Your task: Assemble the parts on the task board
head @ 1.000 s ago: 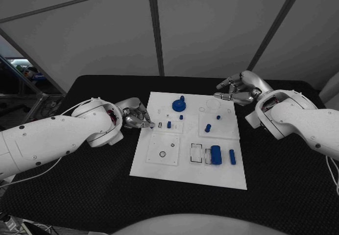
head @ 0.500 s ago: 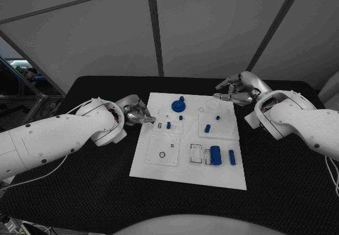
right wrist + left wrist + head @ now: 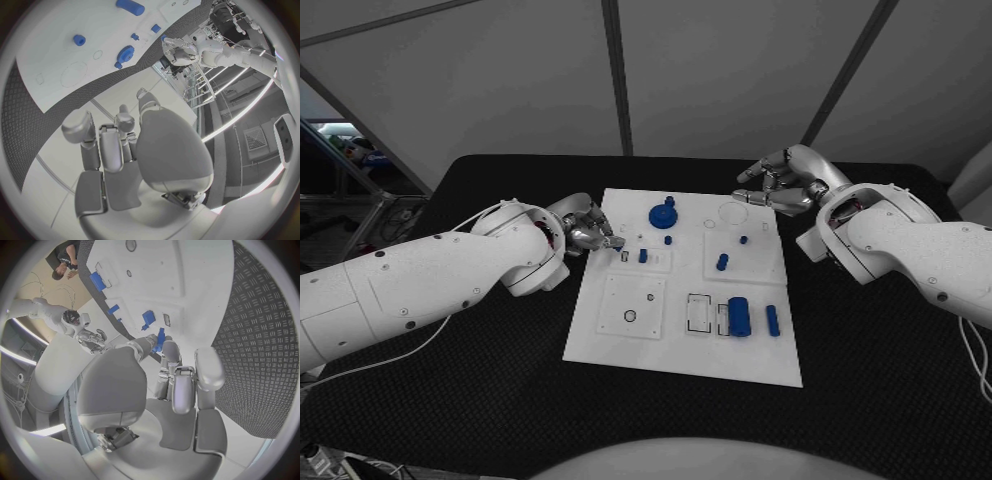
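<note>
A: Where is the task board [image 3: 678, 330]?
B: It lies flat at the middle of the black table [image 3: 473, 400]. A blue knob [image 3: 664, 214] stands near its far edge; a blue cylinder [image 3: 740, 316] lies near its near right corner.
A: Left hand [image 3: 593, 233]?
B: It hangs over the board's left edge with its fingers curled together. The left wrist view shows a small blue part [image 3: 160, 339] pinched at the fingertips [image 3: 167, 347].
A: Right hand [image 3: 783, 182]?
B: It is held off the board's far right corner, above the table, fingers loosely curled and apart, gripping nothing.
</note>
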Robot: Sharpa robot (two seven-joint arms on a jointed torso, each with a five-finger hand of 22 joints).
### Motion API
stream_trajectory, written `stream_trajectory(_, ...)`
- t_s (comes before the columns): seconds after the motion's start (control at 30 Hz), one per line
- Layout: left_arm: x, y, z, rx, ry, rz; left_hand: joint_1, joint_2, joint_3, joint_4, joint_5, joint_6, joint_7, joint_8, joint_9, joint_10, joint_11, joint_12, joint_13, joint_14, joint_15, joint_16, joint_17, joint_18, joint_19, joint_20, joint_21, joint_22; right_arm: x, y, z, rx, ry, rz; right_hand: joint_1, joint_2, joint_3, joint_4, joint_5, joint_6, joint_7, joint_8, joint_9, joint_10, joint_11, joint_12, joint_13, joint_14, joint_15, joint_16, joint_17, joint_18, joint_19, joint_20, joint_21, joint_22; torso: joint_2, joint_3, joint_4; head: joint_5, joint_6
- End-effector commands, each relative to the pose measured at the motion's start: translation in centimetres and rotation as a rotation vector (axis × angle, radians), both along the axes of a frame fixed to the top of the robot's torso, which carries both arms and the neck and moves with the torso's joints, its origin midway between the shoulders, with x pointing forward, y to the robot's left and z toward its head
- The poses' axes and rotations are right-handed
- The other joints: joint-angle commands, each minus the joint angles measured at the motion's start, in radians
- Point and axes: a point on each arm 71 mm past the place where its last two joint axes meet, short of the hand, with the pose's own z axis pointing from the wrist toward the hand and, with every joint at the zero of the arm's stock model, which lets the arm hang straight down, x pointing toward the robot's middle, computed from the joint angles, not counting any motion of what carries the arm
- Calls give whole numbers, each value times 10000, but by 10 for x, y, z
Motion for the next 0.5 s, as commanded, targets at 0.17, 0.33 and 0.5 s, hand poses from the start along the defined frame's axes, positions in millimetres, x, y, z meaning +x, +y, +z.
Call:
stream_trajectory(0.17, 1, -4, -1, 415, 120, -229, -34, 86, 364, -301, -48, 40, -99, 51, 620, 553, -493, 87, 59, 776, -82, 8, 1517, -1085, 68, -2, 112, 1451, 0, 2, 1, -25, -14, 75, 43, 86, 31, -6, 75, 83, 23, 56, -10, 13, -78, -14, -6, 483, -58, -45, 271, 110, -16, -71, -39, -19, -6, -2, 11, -17, -40)
stream_trajectory(0.33, 3, -6, -1, 582, 127, -347, -74, 80, 356, -305, -56, 47, -103, 62, 614, 566, -497, 102, 80, 777, -85, 10, 1521, -1089, 74, -4, 132, 1456, 0, 2, 1, -22, -13, 84, 43, 86, 31, -6, 75, 83, 23, 56, -10, 13, -78, -14, -6, 483, -58, -45, 271, 110, -16, -71, -39, -19, -3, -1, 7, -15, -61)
stream_trajectory(0.5, 5, -7, -2, 707, 142, -379, -117, 75, 345, -305, -62, 51, -107, 71, 605, 579, -500, 118, 105, 777, -88, 9, 1521, -1090, 78, -7, 143, 1459, 0, 3, 1, -20, -13, 87, 41, 84, 31, -6, 99, 84, 23, 58, -11, 12, -78, -15, -8, 483, -59, -47, 269, 110, -17, -72, -43, -23, 1, -1, 5, -21, -72)
